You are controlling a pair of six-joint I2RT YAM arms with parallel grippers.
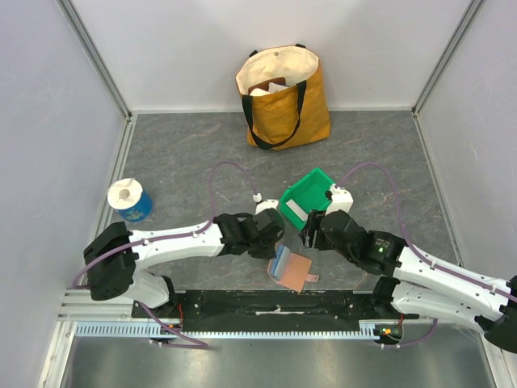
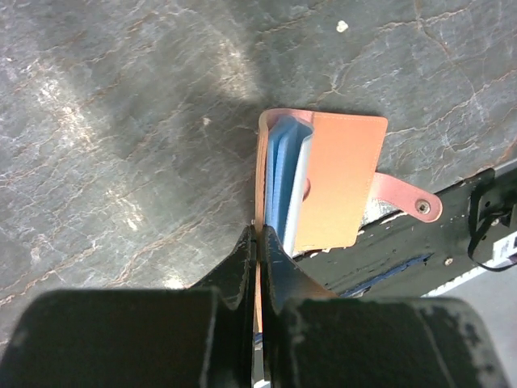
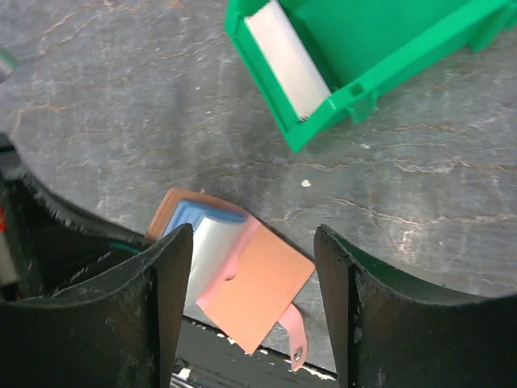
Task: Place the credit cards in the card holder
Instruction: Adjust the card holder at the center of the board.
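The card holder (image 1: 295, 271) is a terracotta-brown wallet with a snap tab. It lies half open at the table's near edge, between the two arms. My left gripper (image 2: 258, 242) is shut on the edge of one cover of the card holder (image 2: 339, 182), lifting it so the blue lining (image 2: 281, 174) shows. A pale sleeve page of the holder sits beside the lining. My right gripper (image 3: 252, 234) hangs open just above the card holder (image 3: 262, 291), touching nothing. A white card (image 3: 287, 61) leans inside the green bin (image 3: 380, 40). No dark card is in view.
The green bin (image 1: 315, 182) stands just beyond both grippers. A yellow tote bag (image 1: 283, 97) is at the back wall and a blue-and-white roll (image 1: 129, 200) at the left. The black base rail (image 1: 266, 305) runs right under the card holder's near edge.
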